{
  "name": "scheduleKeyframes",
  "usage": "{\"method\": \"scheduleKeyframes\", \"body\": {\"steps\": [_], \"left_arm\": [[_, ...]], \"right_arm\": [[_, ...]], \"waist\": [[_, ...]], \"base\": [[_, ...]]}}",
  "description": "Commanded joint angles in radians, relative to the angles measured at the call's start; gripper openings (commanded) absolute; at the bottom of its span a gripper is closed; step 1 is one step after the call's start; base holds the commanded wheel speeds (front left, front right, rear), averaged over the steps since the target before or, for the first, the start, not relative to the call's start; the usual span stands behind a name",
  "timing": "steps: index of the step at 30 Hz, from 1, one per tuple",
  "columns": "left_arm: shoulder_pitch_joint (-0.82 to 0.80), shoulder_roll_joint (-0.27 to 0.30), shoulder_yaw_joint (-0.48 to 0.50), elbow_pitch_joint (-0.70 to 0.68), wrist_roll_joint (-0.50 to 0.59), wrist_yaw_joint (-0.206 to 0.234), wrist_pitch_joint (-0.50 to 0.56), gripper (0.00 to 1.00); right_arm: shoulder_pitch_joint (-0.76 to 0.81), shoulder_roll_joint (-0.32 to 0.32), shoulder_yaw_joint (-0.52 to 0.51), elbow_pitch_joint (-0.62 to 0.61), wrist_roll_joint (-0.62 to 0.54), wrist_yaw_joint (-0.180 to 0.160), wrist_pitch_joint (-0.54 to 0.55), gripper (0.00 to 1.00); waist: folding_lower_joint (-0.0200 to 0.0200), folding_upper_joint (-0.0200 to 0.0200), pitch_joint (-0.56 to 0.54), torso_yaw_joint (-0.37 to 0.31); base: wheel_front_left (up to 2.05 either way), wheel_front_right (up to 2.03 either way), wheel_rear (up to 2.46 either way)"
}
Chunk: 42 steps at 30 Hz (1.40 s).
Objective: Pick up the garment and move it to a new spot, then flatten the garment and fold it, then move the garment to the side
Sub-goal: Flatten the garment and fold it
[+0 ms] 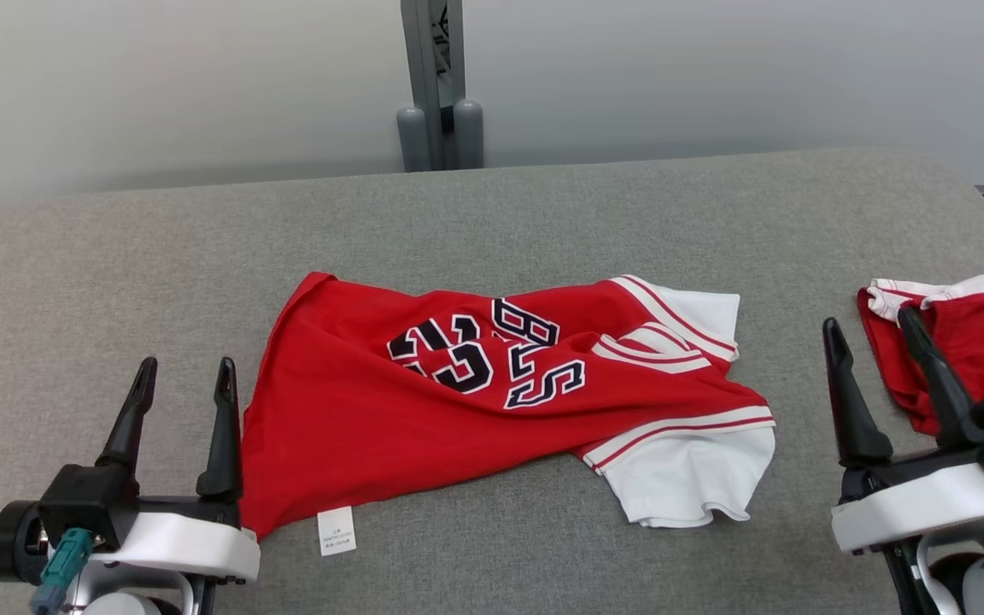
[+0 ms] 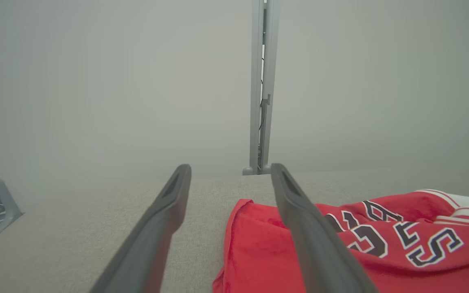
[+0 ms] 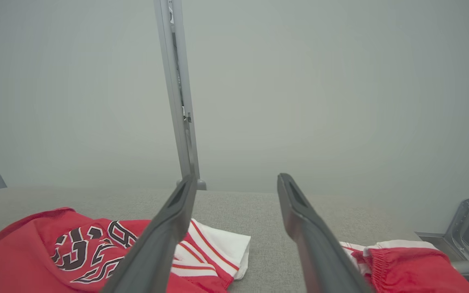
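**A:** How do the left jaws stand?

**B:** Apart, with nothing between them. They sit low over the grey table (image 1: 543,213), tips pointing toward its far edge.

**A:** And the right jaws?

**B:** Spread wide too, and empty.

**A:** Where is the garment (image 1: 458,410)?

**B:** It lies rumpled on the table between the two sets of jaws, much nearer the left ones. Its red edge runs just beside their inner finger (image 1: 225,427); I cannot tell whether it touches. The white sleeves point toward the right jaws and lie clear of them. A white label (image 1: 336,530) sticks out at the corner nearest the left jaws.

**A:** Anything else?

**B:** A second red-and-white piece (image 1: 970,342) lies bunched just beyond the right jaws' outer finger (image 1: 940,384).
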Motion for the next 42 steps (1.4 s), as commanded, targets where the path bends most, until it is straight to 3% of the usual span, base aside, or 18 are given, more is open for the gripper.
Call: {"method": "scheduleKeyframes", "body": {"steps": [1, 15, 33, 42], "left_arm": [[0.014, 0.005, -0.001, -0.001, 0.005, 0.007, 0.002, 1.0], [0.1, 0.005, -0.031, -0.015, -0.001, 0.022, 0.04, 1.0], [0.099, 0.012, -0.038, -0.016, -0.022, 0.028, 0.053, 1.0], [0.107, 0.023, -0.072, 0.048, -0.087, -0.021, 0.216, 1.0]], "right_arm": [[0.014, 0.0, 0.002, 0.009, -0.01, 0.0, -0.003, 1.0], [0.126, 0.013, -0.015, 0.039, 0.023, 0.0, 0.012, 1.0], [0.114, 0.013, 0.004, 0.05, 0.045, 0.0, 0.013, 1.0], [0.092, 0.013, 0.024, 0.053, 0.046, 0.0, 0.011, 1.0]], "waist": [[0.0, 0.0, -0.016, 0.011], [0.0, 0.0, -0.091, 0.033], [0.0, 0.0, -0.088, 0.032], [0.0, 0.0, -0.045, 0.026]], "base": [[0.0, 0.0, 0.0], [0.0, 0.0, 0.0], [0.0, 0.0, 0.0], [0.0, 0.0, 0.0]]}}
